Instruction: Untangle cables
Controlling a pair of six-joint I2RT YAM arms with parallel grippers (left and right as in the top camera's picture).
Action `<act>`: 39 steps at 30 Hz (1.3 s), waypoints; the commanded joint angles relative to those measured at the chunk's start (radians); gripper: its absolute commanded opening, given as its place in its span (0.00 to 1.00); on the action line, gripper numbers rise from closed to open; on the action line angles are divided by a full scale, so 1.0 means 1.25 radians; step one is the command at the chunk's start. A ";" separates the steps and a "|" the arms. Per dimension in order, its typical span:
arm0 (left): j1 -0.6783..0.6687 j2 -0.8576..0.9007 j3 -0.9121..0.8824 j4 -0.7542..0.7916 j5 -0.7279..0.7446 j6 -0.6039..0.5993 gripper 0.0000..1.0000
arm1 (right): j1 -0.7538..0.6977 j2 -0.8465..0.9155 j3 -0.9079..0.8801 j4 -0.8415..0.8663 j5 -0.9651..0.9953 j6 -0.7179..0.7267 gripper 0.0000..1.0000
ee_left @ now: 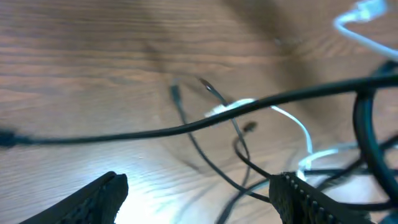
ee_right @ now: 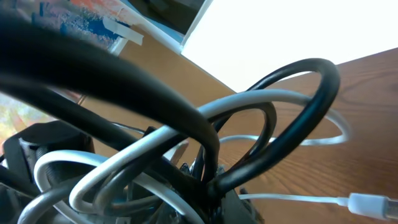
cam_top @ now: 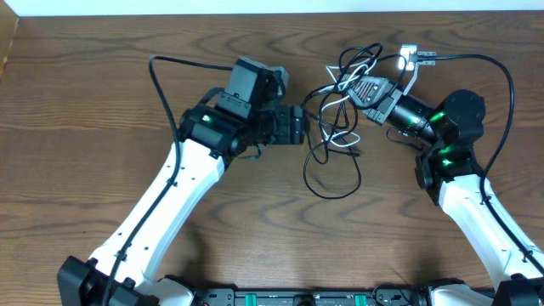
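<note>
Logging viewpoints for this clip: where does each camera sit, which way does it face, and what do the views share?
Overhead: fixed above the table, looking straight down; both arms show, left gripper and right gripper flanking the cables.
Left wrist: well above the wood, looking steeply down between its own open fingers at the black cable and white cable.
Right wrist: right against bunched loops, looking across the table to the room beyond; its own fingers mostly hidden.
Shared: all three show the black and white cables.

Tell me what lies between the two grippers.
In the overhead view, the tangled black cable and white cable lie between the left gripper and the right gripper.
</note>
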 commanded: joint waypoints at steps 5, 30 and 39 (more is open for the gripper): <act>-0.007 0.004 0.018 -0.009 0.020 -0.007 0.78 | -0.004 -0.015 0.005 -0.005 -0.027 -0.038 0.01; 0.117 -0.007 0.018 0.110 0.294 0.068 0.72 | -0.028 -0.015 0.005 -0.141 -0.139 -0.133 0.01; 0.047 -0.006 0.018 0.199 0.288 0.215 0.76 | 0.040 -0.015 0.005 -0.284 0.047 -0.067 0.01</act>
